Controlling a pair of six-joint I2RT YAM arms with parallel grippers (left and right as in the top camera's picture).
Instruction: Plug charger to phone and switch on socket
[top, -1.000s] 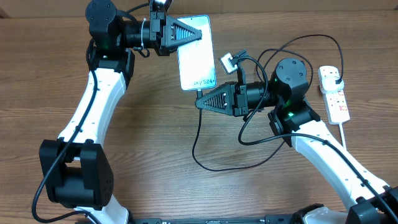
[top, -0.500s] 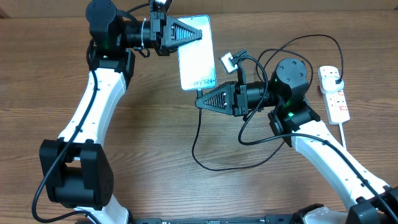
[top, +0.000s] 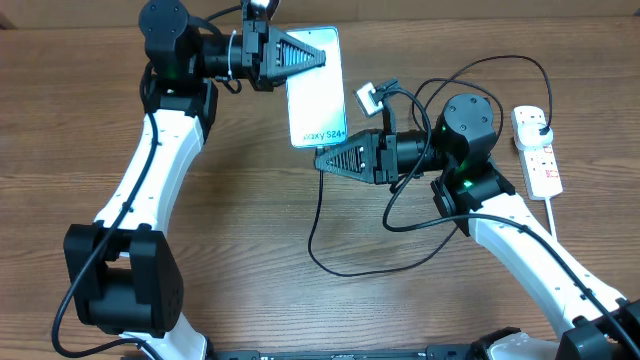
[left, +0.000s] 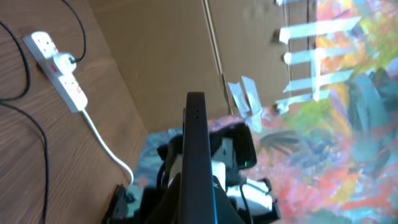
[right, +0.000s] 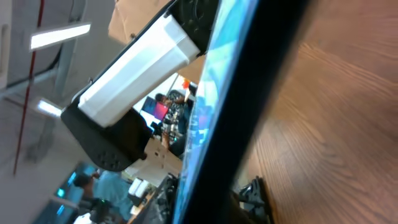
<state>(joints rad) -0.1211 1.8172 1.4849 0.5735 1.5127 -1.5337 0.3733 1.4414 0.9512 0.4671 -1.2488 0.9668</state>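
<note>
Your left gripper (top: 322, 55) is clamped on the phone (top: 318, 100), which is slick and rigid, so grip its frame. Looks like your right gripper (top: 320, 163) is letting go of the floppy charger (top: 318, 215) just behind the tip.

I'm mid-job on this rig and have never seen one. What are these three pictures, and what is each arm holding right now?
You are driving two white-and-black robot arms at a wooden table. One picture looks straight down from above. The other two come from a camera on each wrist, so they are close and tilted.

The left pincer seems clamped on the phone at its far end. The right pincer sits just below the phone's near edge and appears to be letting go of the tip of the charger. Its black cable loops across the table toward the white socket at far right. The left wrist view shows that socket at upper left.
</note>
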